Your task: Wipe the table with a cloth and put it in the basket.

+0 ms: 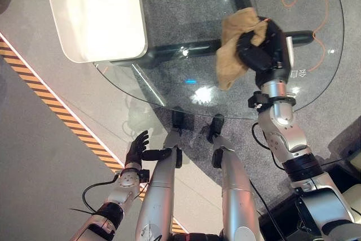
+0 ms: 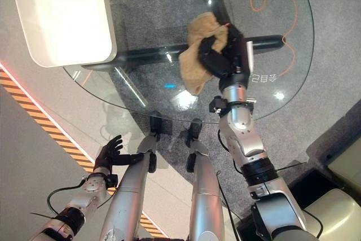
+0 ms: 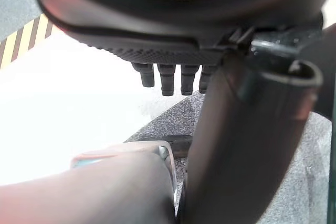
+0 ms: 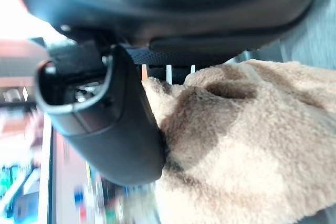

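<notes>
Left eye view, right hand [image 1: 260,49]: it is seen above the glass table [image 1: 169,91], and its fingers are curled round the cloth [image 1: 231,55].
Left eye view, cloth: the tan cloth is gripped in the right hand; one part is bunched over the fingers, and another part hangs down on the hand's left side, over the glass.
Left eye view, left hand [image 1: 137,147]: it is held low, well apart from the right hand and off the table's edge, with the fingers spread and nothing held in them.
Left eye view, writing: some white printed characters are seen just to the right of the right hand; they cannot be read surely.
Right eye view, white top [image 2: 59,12]: a white rounded surface is seen far to the left of the right hand.
Right eye view, orange cord [image 2: 271,4]: a thin orange loop is seen beyond the right hand, on the glass.
Left wrist view, left hand: the fingers are seen straight, over a pale floor.
Right wrist view, cloth: the fleecy tan cloth is pressed against the palm, beside the dark thumb.
</notes>
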Robot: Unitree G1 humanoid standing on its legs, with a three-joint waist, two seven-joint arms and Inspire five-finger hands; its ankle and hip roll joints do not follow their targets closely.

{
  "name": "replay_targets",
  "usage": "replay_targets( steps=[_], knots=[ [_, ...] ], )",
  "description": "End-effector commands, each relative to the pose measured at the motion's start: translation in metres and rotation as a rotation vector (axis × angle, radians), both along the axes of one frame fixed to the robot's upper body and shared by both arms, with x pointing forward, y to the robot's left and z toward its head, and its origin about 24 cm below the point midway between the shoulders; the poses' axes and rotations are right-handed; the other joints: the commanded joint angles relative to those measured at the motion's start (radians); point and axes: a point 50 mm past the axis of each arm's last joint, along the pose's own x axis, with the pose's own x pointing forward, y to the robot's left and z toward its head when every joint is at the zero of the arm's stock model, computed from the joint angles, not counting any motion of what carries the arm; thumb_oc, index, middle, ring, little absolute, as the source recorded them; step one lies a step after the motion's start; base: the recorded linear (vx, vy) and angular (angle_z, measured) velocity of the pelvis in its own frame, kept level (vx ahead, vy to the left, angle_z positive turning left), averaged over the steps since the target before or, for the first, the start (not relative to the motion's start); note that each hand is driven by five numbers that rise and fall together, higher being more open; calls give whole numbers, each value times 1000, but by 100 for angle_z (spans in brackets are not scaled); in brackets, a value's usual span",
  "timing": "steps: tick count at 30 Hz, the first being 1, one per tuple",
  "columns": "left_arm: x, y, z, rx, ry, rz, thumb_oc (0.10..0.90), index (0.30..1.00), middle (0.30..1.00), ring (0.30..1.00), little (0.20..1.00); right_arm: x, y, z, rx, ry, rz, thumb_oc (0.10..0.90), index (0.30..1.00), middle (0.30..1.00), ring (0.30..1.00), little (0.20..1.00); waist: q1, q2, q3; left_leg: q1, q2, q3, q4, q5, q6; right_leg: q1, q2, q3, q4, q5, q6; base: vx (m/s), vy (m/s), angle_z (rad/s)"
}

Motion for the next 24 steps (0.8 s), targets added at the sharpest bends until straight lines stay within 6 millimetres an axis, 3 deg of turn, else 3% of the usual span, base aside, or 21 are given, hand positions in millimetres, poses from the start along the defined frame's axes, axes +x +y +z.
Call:
replay_targets(
  steps=[1, 5, 10, 13, 21, 24],
  knots=[
    [-35, -6, -27, -29, 92, 23, 800, 900, 900, 900, 900, -43, -18, 62, 80, -411, -164, 100, 300, 300, 300, 200, 5, 18, -21, 44, -11, 29, 76, -149, 22, 4, 6, 13, -46, 77, 77, 0, 6, -9],
    [-32, -8, -26, -34, 91, 27, 800, 900, 900, 900, 900, -44, -34, 68, 100, -413, -363, 100, 300, 300, 300, 200, 3, 19, -21, 43, -13, 28, 76, -151, 23, 4, 9, 17, -51, 78, 77, -1, 5, -3],
    [-29, -9, -23, -25, 91, 19, 800, 900, 900, 900, 900, -40, -48, 79, 10, -397, -592, 100, 300, 300, 300, 200, 8, 20, -21, 34, -16, 24, 80, -152, 25, 0, 10, 15, -52, 80, 78, 0, 0, 0],
    [-27, -9, -22, -13, 94, 4, 800, 900, 900, 900, 900, -32, -58, 96, -82, -381, -752, 100, 300, 300, 300, 200, 24, 27, -21, 18, -26, 12, 88, -152, 27, -8, 6, 6, -53, 82, 78, 0, 0, 0],
    [-26, -11, -21, -6, 96, -27, 800, 900, 900, 900, 900, -19, -57, 120, -190, -377, -898, 100, 300, 300, 300, 200, 56, 47, -21, -14, -38, -3, 103, -155, 30, -27, -8, -10, -52, 79, 76, 8, 20, 2],
    [-27, -12, -20, -4, 94, -45, 800, 900, 900, 900, 900, -16, -63, 137, -382, -364, -1132, 100, 300, 300, 300, 200, 74, 57, -21, -32, -48, -14, 118, -160, 32, -34, -17, -19, -48, 75, 78, 18, 57, 8]
  ],
)
